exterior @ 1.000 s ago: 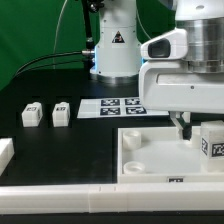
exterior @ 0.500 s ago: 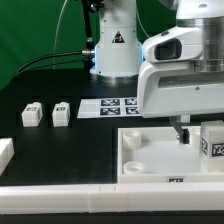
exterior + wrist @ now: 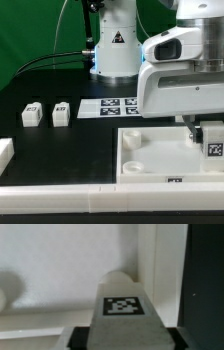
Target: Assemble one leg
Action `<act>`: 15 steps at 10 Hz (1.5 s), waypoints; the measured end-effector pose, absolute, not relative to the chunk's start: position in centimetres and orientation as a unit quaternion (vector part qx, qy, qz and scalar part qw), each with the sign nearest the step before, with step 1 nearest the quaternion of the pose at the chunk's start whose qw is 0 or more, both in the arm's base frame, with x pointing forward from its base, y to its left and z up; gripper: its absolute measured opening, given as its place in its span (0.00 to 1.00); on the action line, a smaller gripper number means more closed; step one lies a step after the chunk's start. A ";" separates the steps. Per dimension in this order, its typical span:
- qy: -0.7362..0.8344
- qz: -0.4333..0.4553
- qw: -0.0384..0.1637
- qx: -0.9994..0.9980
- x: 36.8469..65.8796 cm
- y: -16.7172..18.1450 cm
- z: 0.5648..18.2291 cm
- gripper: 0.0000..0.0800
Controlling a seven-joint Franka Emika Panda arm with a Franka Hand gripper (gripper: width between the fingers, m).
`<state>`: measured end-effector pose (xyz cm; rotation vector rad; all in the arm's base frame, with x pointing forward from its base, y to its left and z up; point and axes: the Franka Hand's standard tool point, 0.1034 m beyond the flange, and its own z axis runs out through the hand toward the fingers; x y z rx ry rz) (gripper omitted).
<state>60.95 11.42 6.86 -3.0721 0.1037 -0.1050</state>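
My gripper (image 3: 206,131) is shut on a leg (image 3: 214,143), a small white block with a black-and-white tag. It holds the leg at the exterior view's right, over the right part of the large white panel (image 3: 150,158). In the wrist view the leg (image 3: 122,303) stands out from between my dark fingers (image 3: 80,337), its lower end on the panel's round corner socket, close to the raised edge (image 3: 148,258). Two more legs (image 3: 31,114) (image 3: 61,113) stand on the black table at the left.
The marker board (image 3: 110,105) lies behind the panel, in front of the robot base (image 3: 113,45). A long white rail (image 3: 70,200) runs along the front edge, and a white block (image 3: 5,152) sits at the far left.
My gripper has closed on the leg. The other legs and the panel have not moved.
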 end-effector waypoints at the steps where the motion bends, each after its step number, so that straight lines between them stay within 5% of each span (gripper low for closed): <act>1: 0.053 -0.033 0.034 -0.997 60.9 11.4 6.9 0.36; 15: 0.648 0.002 0.060 -0.760 60.8 11.9 6.8 0.37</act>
